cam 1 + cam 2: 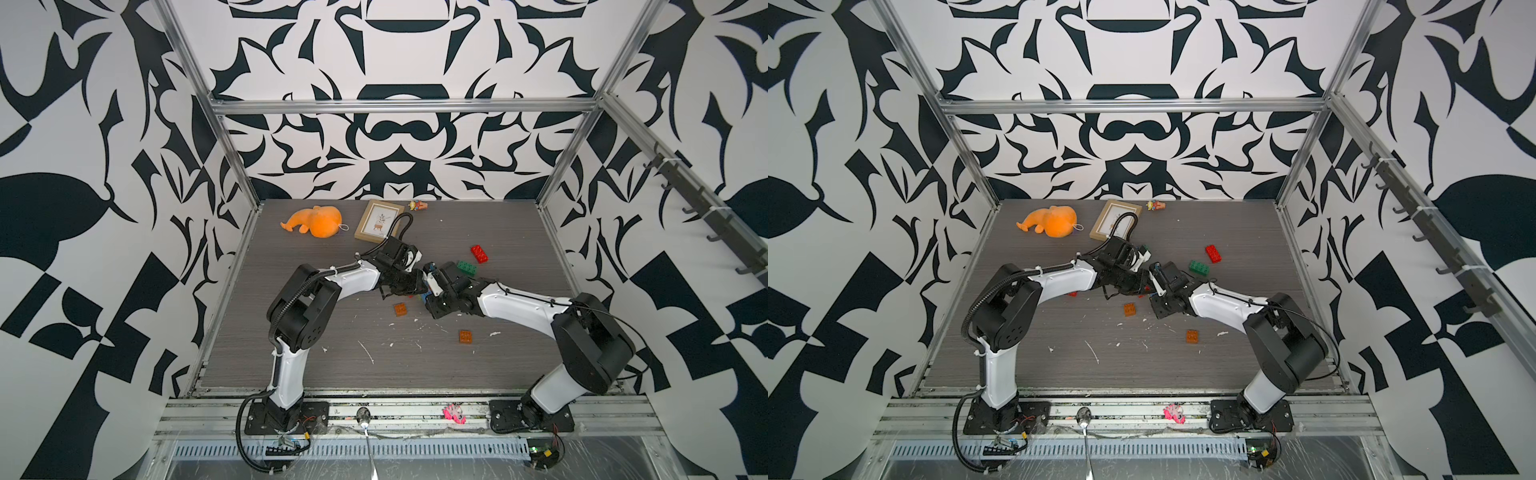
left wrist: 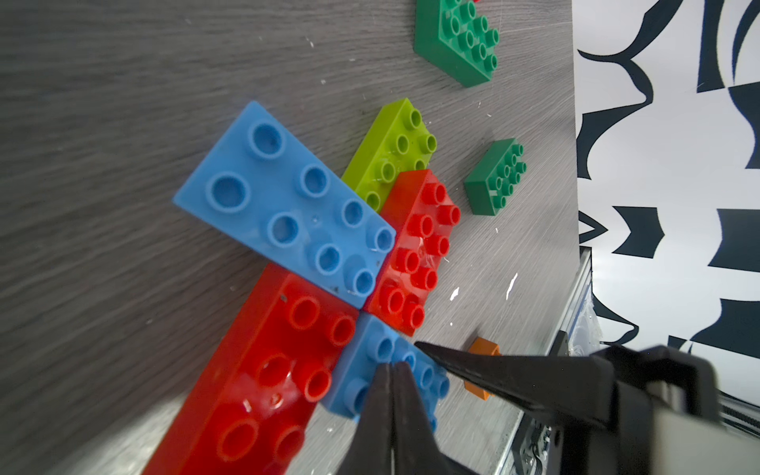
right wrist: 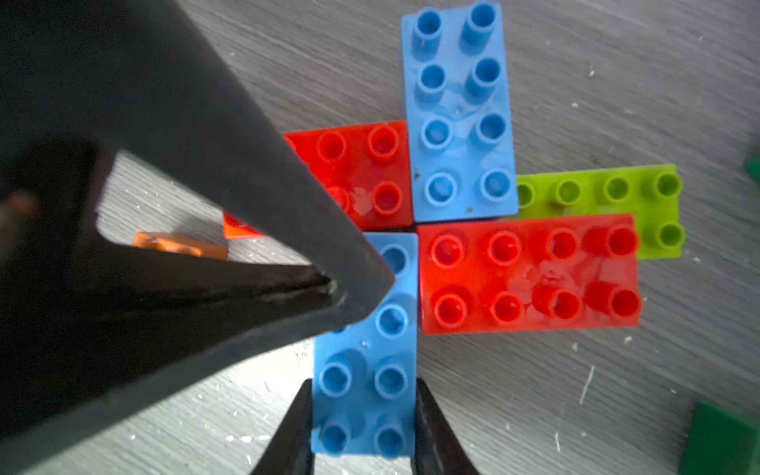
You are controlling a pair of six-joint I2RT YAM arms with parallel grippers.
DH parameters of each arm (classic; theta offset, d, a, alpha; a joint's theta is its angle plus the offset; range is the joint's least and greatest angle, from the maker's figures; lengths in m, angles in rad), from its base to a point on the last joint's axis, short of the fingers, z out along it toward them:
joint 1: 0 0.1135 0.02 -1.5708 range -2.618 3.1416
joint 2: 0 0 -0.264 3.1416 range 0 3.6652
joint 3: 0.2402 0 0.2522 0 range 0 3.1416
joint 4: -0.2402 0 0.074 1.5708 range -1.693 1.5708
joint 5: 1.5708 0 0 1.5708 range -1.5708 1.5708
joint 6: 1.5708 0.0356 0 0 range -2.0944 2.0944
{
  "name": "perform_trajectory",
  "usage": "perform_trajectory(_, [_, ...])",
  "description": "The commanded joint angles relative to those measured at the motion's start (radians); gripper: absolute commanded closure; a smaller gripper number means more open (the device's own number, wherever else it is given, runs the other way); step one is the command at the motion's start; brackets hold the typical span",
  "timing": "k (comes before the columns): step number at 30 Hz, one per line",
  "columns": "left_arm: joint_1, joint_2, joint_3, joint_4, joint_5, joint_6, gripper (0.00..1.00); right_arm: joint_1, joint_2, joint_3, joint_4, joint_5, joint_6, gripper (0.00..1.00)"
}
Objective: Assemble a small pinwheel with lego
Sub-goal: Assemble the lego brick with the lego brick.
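The lego pinwheel lies on the grey table in the right wrist view: a blue brick (image 3: 458, 111), a red brick (image 3: 530, 273), a second red brick (image 3: 362, 172) and a second blue brick (image 3: 364, 349) meet at one centre. A lime green brick (image 3: 658, 209) lies under them. My right gripper (image 3: 364, 395) is shut on the outer end of that second blue brick (image 2: 386, 370). My left gripper (image 2: 390, 368) is shut, its tips resting on the same brick near the centre. In both top views the two grippers (image 1: 409, 286) (image 1: 430, 291) cover the pinwheel.
Loose red (image 1: 479, 254) and dark green (image 1: 466, 268) bricks lie behind the right arm. Two orange-brown squares (image 1: 400, 309) (image 1: 465, 336) sit in front. An orange plush (image 1: 316, 222), a picture frame (image 1: 378, 220) and a small figure (image 1: 417, 205) are at the back.
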Motion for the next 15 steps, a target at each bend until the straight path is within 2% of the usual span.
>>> perform_trajectory(1, [0.02, 0.084, -0.034, -0.121, -0.16, 0.027, 0.93, 0.006, -0.005, 0.064, -0.054, -0.023, 0.011, 0.93])
perform_trajectory(15, [0.02, 0.114, -0.037, -0.141, -0.178, 0.063, 0.94, 0.005, 0.069, 0.108, -0.089, -0.019, 0.026, 0.93])
